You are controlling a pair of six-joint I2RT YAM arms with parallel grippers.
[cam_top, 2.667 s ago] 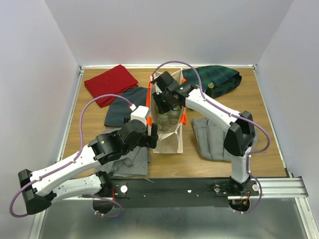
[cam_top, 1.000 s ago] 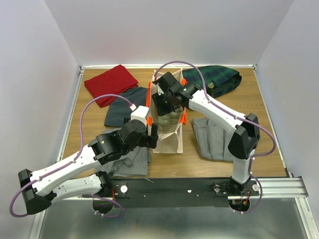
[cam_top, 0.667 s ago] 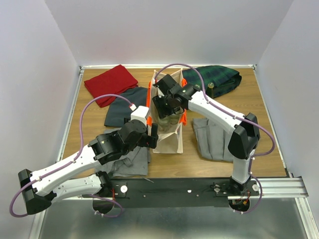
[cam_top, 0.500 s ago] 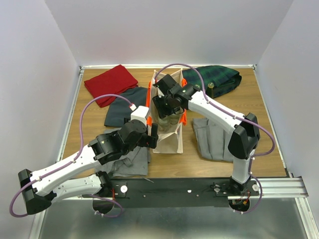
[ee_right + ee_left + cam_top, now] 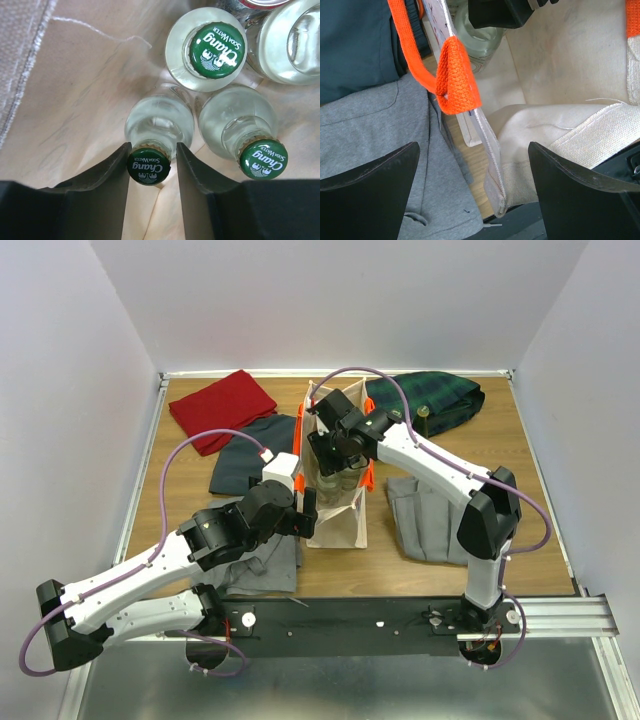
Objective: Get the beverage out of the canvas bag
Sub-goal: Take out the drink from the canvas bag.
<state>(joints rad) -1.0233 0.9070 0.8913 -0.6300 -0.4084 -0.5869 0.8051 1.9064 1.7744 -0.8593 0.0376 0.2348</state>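
Observation:
The beige canvas bag (image 5: 340, 525) stands open at the table's middle, its orange handle (image 5: 455, 75) hanging on the long side. Inside stand several clear soda-water bottles with green caps. My right gripper (image 5: 152, 150) reaches down into the bag (image 5: 85, 75) and straddles the cap of one beverage (image 5: 148, 166). The left finger touches the cap and a thin gap shows at the right finger. My left gripper (image 5: 472, 167) is wide open, one finger on each side of the bag's near corner edge (image 5: 492, 165), holding nothing.
Two more capped bottles (image 5: 218, 45) (image 5: 263, 159) and a clear glass (image 5: 295, 40) crowd the held-over bottle. Around the bag lie a red cloth (image 5: 222, 405), a dark blue garment (image 5: 250, 455), grey garments (image 5: 255, 560) (image 5: 425, 515) and a green plaid cloth (image 5: 430, 400).
My right gripper has sunk a little deeper into the bag and its jaws have narrowed around the bottle cap. The left arm has stayed still.

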